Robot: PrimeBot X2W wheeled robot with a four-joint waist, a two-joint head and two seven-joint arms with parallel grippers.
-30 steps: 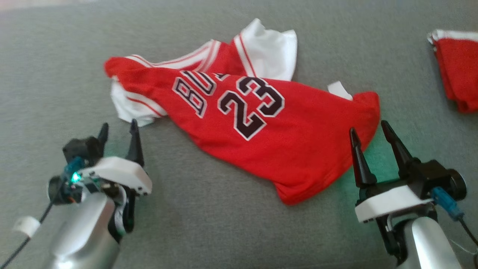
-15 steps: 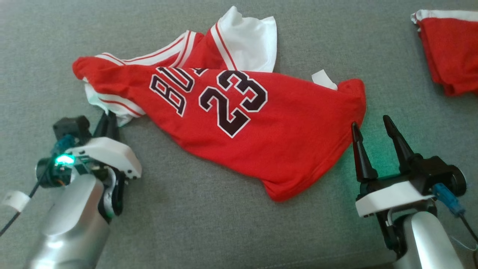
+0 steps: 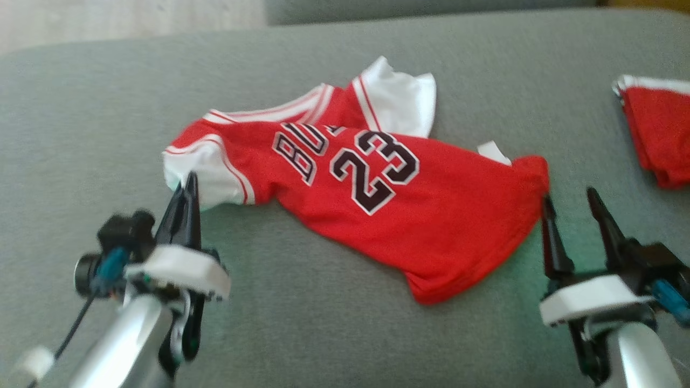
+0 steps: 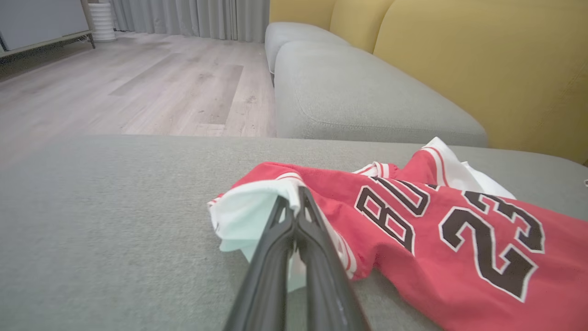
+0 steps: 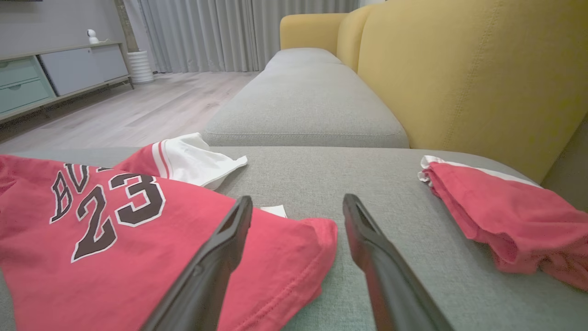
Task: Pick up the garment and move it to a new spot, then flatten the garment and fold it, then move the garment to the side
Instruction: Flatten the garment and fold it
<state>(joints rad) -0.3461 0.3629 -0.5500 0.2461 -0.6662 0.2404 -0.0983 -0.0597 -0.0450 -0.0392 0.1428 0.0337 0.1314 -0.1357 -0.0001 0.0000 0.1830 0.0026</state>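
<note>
The left claw point(image 3: 186, 188) is clamped, fingers together, on the white sleeve edge of the red garment point(image 3: 409, 215), whose body spreads away to that claw's right over the grey cushion point(image 3: 302, 334). The right claw point(image 3: 568, 195) stands with its fingers apart. The garment's hem corner lies just beside its left fingertip, and a second red cloth point(image 3: 657, 134) lies well off to its right.

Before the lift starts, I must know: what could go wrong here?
The left gripper pinches only the white sleeve edge of the red jersey; it may slip out. The right gripper is open at the hem corner; a one-sided lift would bunch the cloth. The second red garment lies nearby; a sweep may drag it.
</note>
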